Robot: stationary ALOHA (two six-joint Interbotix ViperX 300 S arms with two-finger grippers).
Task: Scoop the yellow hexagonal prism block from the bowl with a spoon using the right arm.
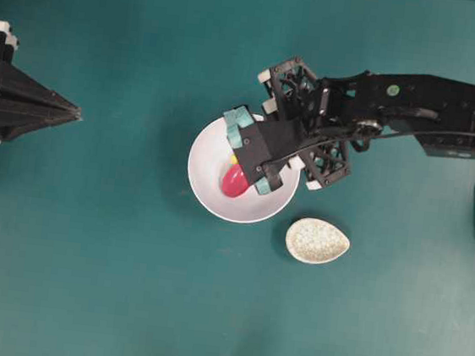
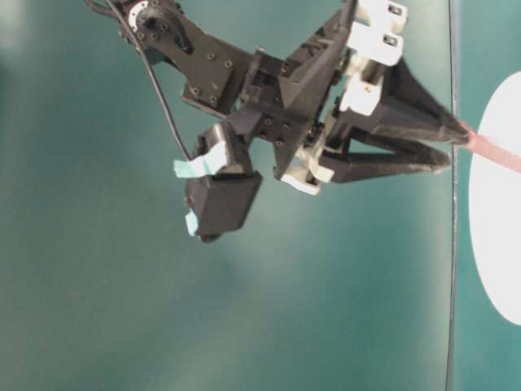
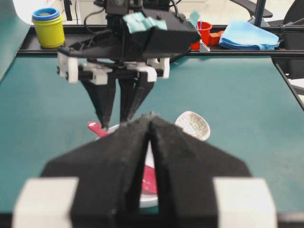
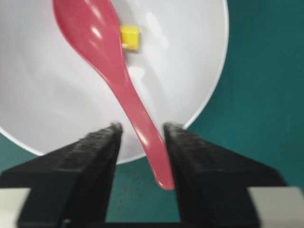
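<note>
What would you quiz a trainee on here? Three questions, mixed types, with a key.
1. True or false: the tiny yellow hexagonal block sits in the scoop of the glossy pinkish-red soup spoon.
2. Where is the speckled egg-shaped spoon rest? A: inside the large round white bowl. B: on the table beside that bowl. C: under the spoon.
3. On the right arm, how do the jaws stand at the spoon's handle?

Key: 1 false, it lies in the bowl beside the scoop. 2 B. 3 open, one on each side of the handle, not clamping it.
</note>
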